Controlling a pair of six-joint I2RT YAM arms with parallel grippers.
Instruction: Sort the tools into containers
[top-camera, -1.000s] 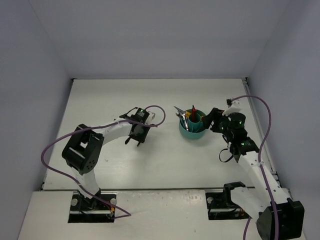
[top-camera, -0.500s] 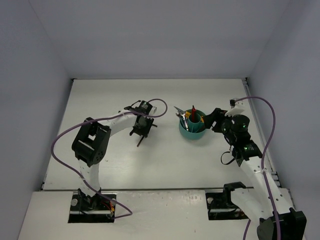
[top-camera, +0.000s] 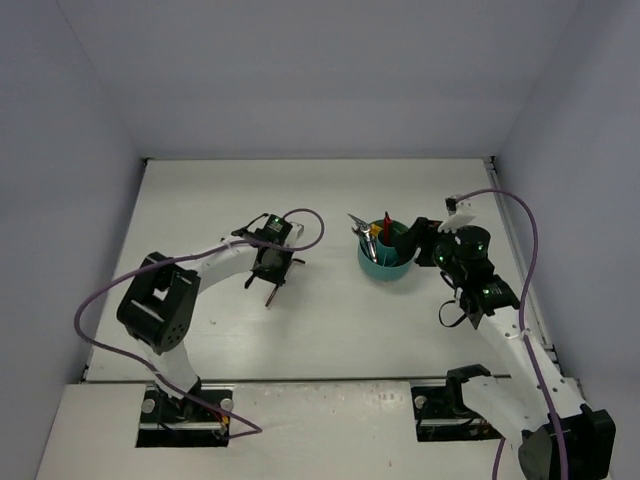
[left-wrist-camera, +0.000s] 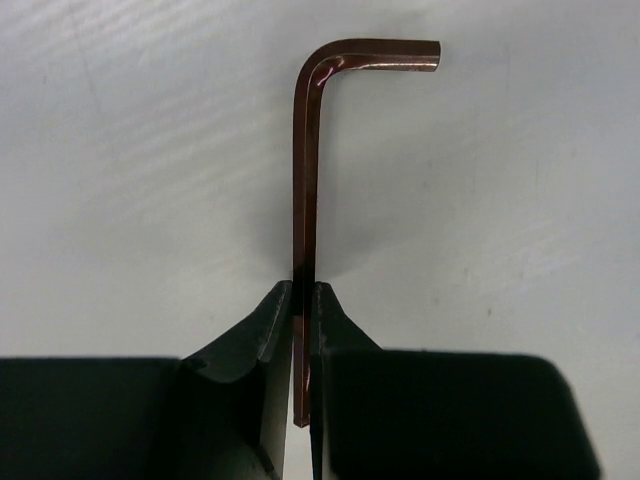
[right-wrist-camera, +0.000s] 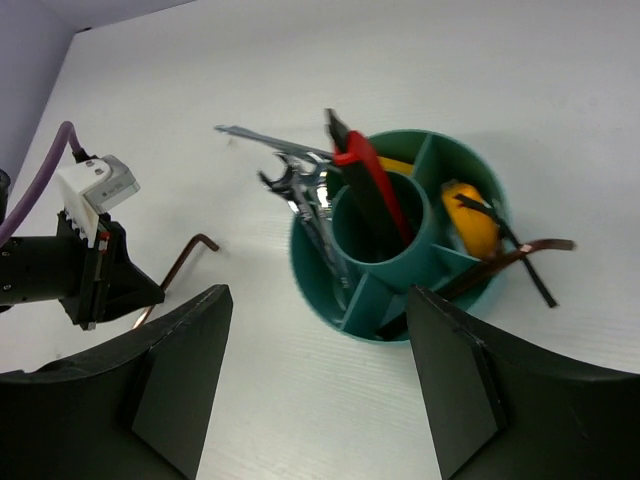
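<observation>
My left gripper (top-camera: 267, 284) is shut on the long shank of a dark brown L-shaped hex key (left-wrist-camera: 305, 170), held low over the white table; the short leg points away from the fingers. The key also shows in the right wrist view (right-wrist-camera: 178, 268). The round teal tub (top-camera: 385, 272) stands right of it. It holds silver wrenches (right-wrist-camera: 300, 190), a red-and-black-handled tool (right-wrist-camera: 365, 175) in the central cup, a yellow tape measure (right-wrist-camera: 470, 215) and dark hex keys (right-wrist-camera: 515, 255). My right gripper (right-wrist-camera: 320, 400) is open and empty, just right of the tub (right-wrist-camera: 340, 315).
Purple cables loop from both arms (top-camera: 300, 215). Grey walls close in the table on the left, back and right. The arm bases sit at the near edge.
My left gripper, with the hex key, swung right towards the tub and has come back left and nearer. My right gripper has shifted slightly towards the tub.
</observation>
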